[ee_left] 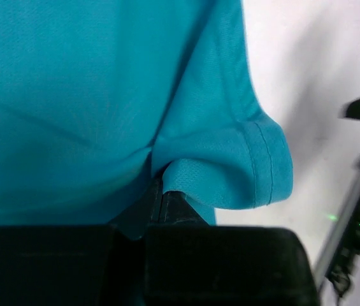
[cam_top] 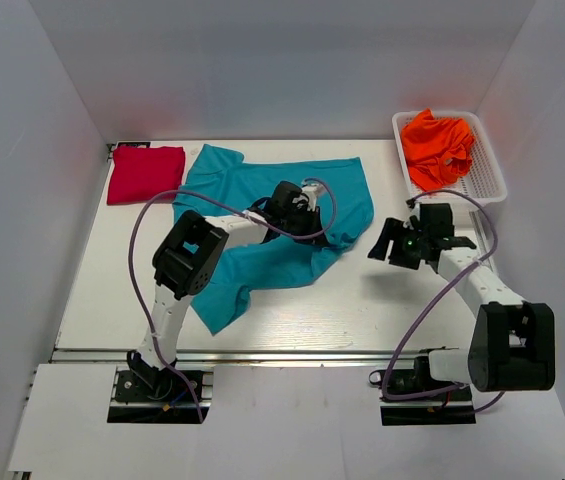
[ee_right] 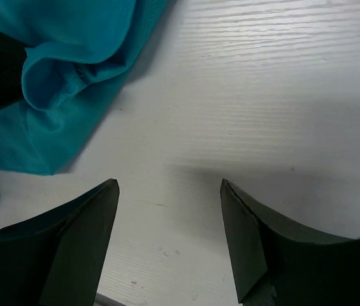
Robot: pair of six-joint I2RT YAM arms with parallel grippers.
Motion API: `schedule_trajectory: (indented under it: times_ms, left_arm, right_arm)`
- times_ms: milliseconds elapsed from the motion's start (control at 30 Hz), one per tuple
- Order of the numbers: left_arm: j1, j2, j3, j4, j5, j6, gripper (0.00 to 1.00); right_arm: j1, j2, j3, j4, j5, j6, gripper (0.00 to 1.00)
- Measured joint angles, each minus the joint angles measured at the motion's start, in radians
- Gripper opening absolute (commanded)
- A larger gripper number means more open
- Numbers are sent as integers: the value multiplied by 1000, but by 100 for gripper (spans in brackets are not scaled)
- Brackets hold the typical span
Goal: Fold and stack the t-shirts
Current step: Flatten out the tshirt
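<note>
Nearest to me, my right gripper [ee_right: 167, 185] hangs over bare white table [cam_top: 362, 310] just off the right edge of the teal t-shirt [cam_top: 262, 265]. Its jaws stand wide apart with nothing between them. From its wrist camera the teal cloth bunches ahead and to the left of the fingertips, close but not touching. So the reach I expect next goes leftward and a little forward.

Over the shirt's right-hand part, my left gripper [ee_left: 162, 194] is closed, and a fold of teal fabric is pinched between its fingers. A stitched hem curls out just beside the pinch. I cannot tell whether that hem belongs to a sleeve or to the bottom edge.

The shirt is not flat. It sprawls crumpled, its longest run slanting from a near-left tip up to a far-right corner. My left arm lies across it, so the left hand is the one already on the cloth. The right hand is the nearer one to the free right edge.

Beyond the teal shirt's far-left corner lies the red t-shirt [cam_top: 146, 174], a compact rectangle that looks already folded. Beyond its far-right corner, well apart, the orange t-shirt [cam_top: 437, 145] sits heaped in a white basket [cam_top: 492, 185].
</note>
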Motion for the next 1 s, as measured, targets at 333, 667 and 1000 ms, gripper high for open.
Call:
schedule_trajectory:
  times_ms: [333, 667, 1000]
  left_arm:
    - [52, 2, -64, 160, 281, -141, 0]
    - [75, 7, -129, 268, 385, -232, 0]
    - [80, 7, -167, 335, 415, -281, 0]
  right_arm:
    - [179, 208, 34, 99, 9, -30, 50]
    - [217, 380, 154, 272, 14, 23, 42]
    - [223, 447, 292, 388, -29, 62, 42]
